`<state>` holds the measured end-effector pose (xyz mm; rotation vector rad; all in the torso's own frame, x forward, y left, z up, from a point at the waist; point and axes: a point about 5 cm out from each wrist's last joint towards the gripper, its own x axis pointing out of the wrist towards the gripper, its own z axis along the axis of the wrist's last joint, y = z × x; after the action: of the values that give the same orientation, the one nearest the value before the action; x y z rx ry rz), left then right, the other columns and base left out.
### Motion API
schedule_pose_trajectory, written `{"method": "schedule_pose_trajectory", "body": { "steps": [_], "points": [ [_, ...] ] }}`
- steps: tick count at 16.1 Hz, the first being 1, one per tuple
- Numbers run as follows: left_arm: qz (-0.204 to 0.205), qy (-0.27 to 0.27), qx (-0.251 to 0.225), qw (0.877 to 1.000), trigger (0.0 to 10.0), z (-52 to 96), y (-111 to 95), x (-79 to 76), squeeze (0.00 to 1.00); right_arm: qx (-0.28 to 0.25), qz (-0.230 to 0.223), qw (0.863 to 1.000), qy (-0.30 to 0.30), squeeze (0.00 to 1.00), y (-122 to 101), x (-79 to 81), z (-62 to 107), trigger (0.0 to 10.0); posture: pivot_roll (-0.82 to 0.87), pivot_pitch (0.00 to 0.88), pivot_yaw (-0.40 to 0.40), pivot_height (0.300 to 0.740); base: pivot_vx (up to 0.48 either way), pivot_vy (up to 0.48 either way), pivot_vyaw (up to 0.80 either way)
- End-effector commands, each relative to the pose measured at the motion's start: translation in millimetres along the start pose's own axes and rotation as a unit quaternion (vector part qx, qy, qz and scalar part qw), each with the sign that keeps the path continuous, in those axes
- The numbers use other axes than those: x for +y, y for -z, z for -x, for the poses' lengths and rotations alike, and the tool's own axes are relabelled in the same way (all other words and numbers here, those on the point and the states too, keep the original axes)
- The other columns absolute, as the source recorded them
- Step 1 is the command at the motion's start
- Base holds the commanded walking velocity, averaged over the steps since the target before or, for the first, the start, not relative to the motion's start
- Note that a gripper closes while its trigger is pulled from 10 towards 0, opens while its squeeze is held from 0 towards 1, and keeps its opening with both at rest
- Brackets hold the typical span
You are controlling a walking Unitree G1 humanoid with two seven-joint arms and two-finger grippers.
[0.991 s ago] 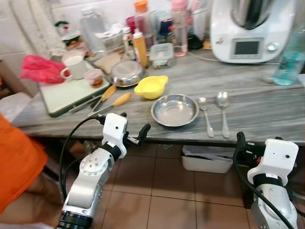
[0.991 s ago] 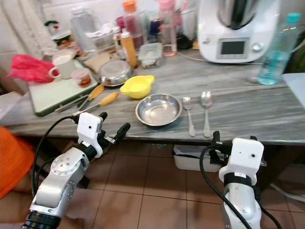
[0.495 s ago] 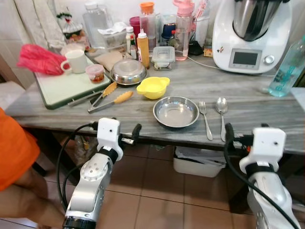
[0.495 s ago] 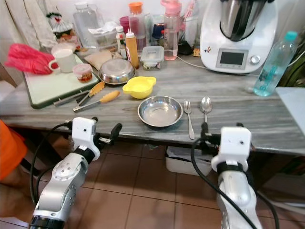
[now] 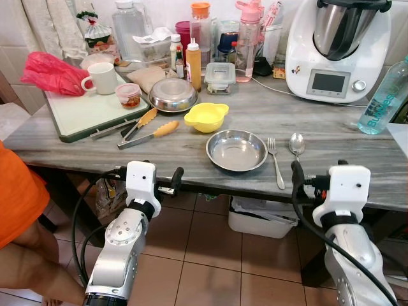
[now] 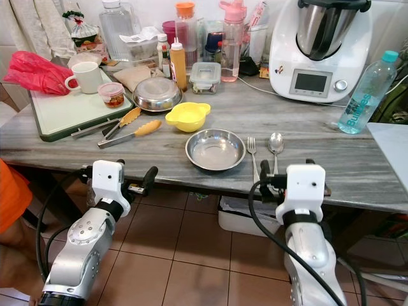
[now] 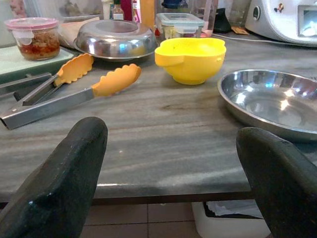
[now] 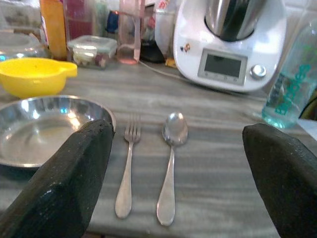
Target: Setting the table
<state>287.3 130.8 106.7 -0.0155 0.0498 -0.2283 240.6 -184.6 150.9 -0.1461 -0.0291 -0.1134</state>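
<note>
A steel plate (image 5: 236, 150) lies near the front of the grey counter (image 5: 344, 137). A fork (image 5: 275, 162) and a spoon (image 5: 296, 145) lie side by side just to its right. Behind the plate sits a yellow bowl (image 5: 206, 116), and yellow-tipped tongs (image 5: 148, 131) lie to the left. My left gripper (image 5: 148, 175) hangs open just in front of the counter's front edge, left of the plate, and holds nothing. My right gripper (image 5: 319, 173) is open at the edge, facing the fork (image 8: 127, 168) and spoon (image 8: 171, 163).
A white kitchen machine (image 5: 335, 44) and a blue water bottle (image 5: 382, 95) stand at the back right. A green tray (image 5: 76, 121) holds a mug and a jar. Bottles crowd the back. A white bin (image 5: 261, 220) sits under the counter. A person in orange (image 5: 16, 197) is at my left.
The camera view has hardly changed, and the counter looks about as far away as before. Both arms stay low before the front edge with their fingers apart. Nothing on the counter has moved.
</note>
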Motion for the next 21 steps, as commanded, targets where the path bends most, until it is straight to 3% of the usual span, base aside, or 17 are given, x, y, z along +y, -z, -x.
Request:
{"method": "schedule_pose_trajectory", "body": {
  "steps": [1, 5, 21],
  "points": [
    [-0.010, -0.001, 0.001, 1.000, 10.0, -0.4, -1.4, 0.7, 0.00, 0.007, -0.003, 1.000, 0.008, 0.00, 1.9, -1.5, 1.4, 10.0, -0.18, 0.010, 0.040, 0.740, 0.000, 0.000, 0.00],
    [-0.011, 0.004, 0.007, 1.000, 10.0, -2.2, -0.8, -0.8, 0.00, 0.009, -0.004, 1.000, 0.017, 0.00, 2.9, -4.8, 2.0, 10.0, -0.19, 0.012, 0.050, 0.740, -0.141, 0.000, 0.00],
    [-0.022, 0.019, 0.015, 0.999, 10.0, -5.7, -0.1, -1.6, 0.00, 0.010, -0.009, 0.999, 0.032, 0.00, 4.4, -9.0, -1.3, 10.0, -0.19, 0.010, 0.066, 0.740, -0.336, 0.000, 0.00]
  ]
}}
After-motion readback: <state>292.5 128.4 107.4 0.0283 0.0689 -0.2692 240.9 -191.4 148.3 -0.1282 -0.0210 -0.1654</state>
